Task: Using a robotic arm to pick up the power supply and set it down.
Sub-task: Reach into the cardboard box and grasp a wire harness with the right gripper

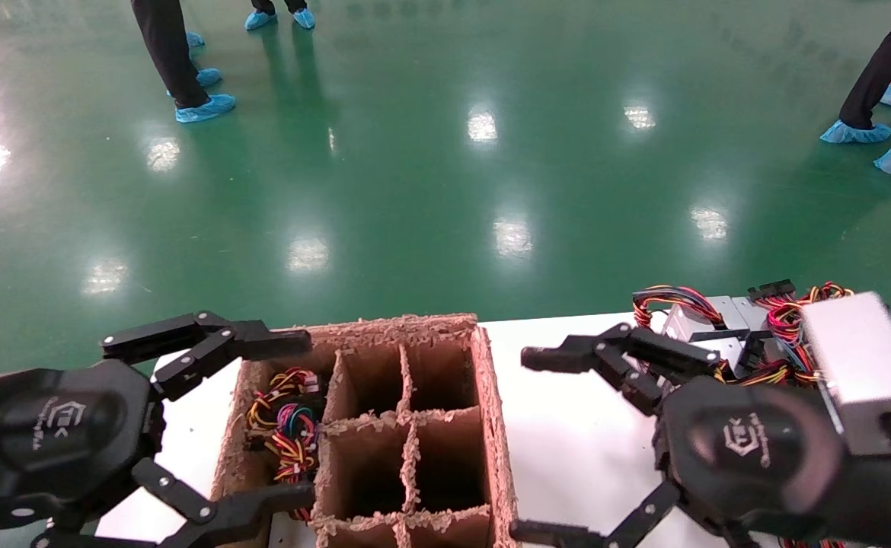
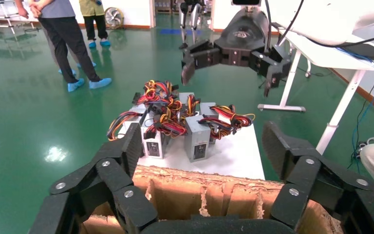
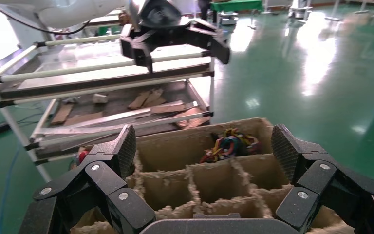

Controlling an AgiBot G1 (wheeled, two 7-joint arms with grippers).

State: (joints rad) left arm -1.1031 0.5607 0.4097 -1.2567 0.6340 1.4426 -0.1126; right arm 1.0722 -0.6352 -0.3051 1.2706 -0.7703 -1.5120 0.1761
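On the left, the left gripper (image 1: 304, 415) of the black robotic arm hangs with its jointed fingers spread wide and empty at the left side of the brown cardboard crate with divider cells (image 1: 491, 396), whose far-left cell holds a bundle of red, yellow and black cables (image 1: 289, 422). The crate stands on a white table (image 1: 567, 441). Further right, the right gripper (image 1: 525, 441) also gapes empty just right of the crate, and at the far right sit the silver boxy power supplies (image 2: 195, 136), tangled in coloured wiring.

Divided cardboard crate (image 1: 491, 396), metal rack (image 3: 102, 83)
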